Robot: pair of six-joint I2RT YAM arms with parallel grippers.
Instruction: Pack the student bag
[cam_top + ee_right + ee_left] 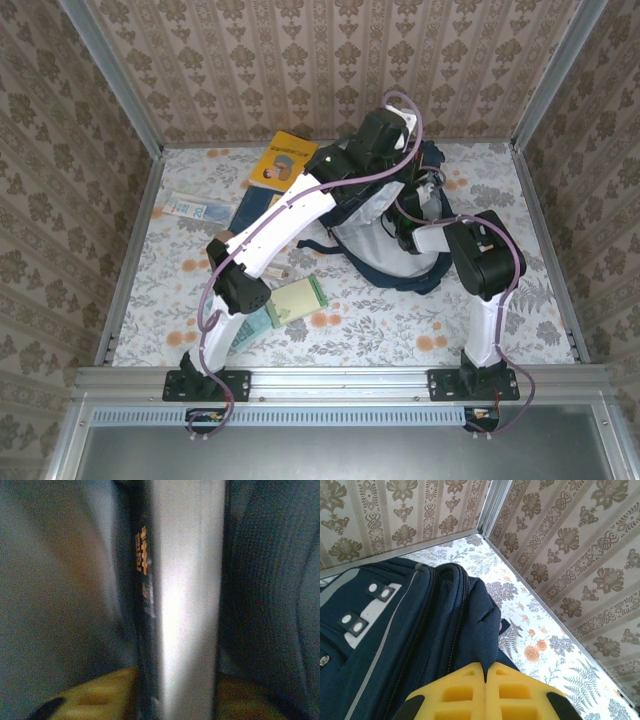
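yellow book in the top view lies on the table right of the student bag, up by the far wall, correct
Not quite. The yellow book lies left of the student bag, not right of it. The rest holds: it is on the table, up by the far wall. The top external view shows this.

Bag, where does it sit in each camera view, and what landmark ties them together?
Top external: bag just right of centre.
Left wrist: lower left, zips running upward.
Right wrist: dark fabric along the right, beside a book.
Shared landmark: floral table cover, in top external and left wrist.
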